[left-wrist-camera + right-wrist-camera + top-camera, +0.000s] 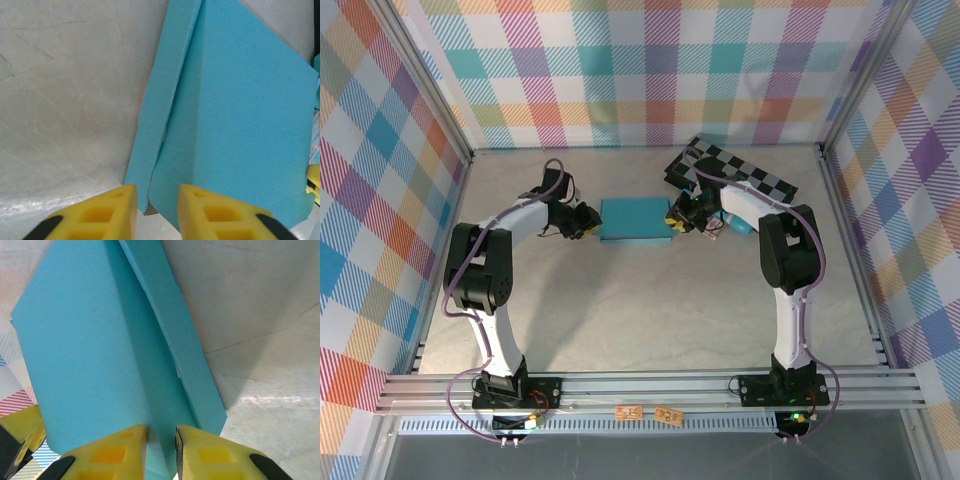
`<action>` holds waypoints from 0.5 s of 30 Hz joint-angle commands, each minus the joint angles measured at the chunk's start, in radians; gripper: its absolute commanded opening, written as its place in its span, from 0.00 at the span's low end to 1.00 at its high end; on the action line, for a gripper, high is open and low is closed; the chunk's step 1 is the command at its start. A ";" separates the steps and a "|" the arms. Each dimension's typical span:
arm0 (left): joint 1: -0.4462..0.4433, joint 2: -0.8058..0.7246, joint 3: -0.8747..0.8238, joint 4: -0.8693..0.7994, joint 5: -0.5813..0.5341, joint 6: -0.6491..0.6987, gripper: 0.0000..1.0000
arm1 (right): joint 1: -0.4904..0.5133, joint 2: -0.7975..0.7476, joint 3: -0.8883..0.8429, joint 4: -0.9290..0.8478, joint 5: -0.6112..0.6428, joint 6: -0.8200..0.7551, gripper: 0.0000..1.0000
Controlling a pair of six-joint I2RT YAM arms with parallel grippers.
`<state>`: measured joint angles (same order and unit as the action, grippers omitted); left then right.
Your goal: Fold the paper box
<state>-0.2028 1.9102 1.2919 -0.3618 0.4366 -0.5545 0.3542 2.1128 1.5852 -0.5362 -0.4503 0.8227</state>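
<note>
The paper box [633, 219] is a flat teal-blue rectangle lying mid-table between my two grippers. My left gripper [585, 222] is at its left end. In the left wrist view the yellow fingers [112, 210] stand apart around the box's near corner [240, 115], and a narrow side flap [160, 100] runs up from the gap, so the left gripper [157, 192] is open. My right gripper [678, 222] is at the box's right end. In the right wrist view the right gripper [161, 432] is open around a fold of the box [85, 350], beside a long side flap [175, 335].
A black-and-grey checkerboard [730, 172] lies at the back right. A slim teal tube-like object [735, 222] sits just behind the right wrist. Metal frame rails bound the table, with plaid walls at the back, left and right.
</note>
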 commanded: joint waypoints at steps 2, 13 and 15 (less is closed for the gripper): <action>-0.051 -0.010 -0.034 0.063 0.090 -0.053 0.35 | 0.030 0.016 -0.010 0.015 -0.050 0.004 0.24; 0.052 -0.115 0.027 -0.057 0.076 -0.018 0.55 | -0.013 -0.006 0.021 -0.036 -0.054 -0.046 0.33; 0.072 -0.089 0.052 -0.049 0.124 -0.019 0.56 | -0.019 -0.003 0.025 -0.035 -0.064 -0.050 0.34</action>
<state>-0.1596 1.8271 1.3025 -0.3901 0.4820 -0.5854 0.3412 2.1128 1.5841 -0.5472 -0.4725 0.7959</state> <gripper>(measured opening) 0.555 0.335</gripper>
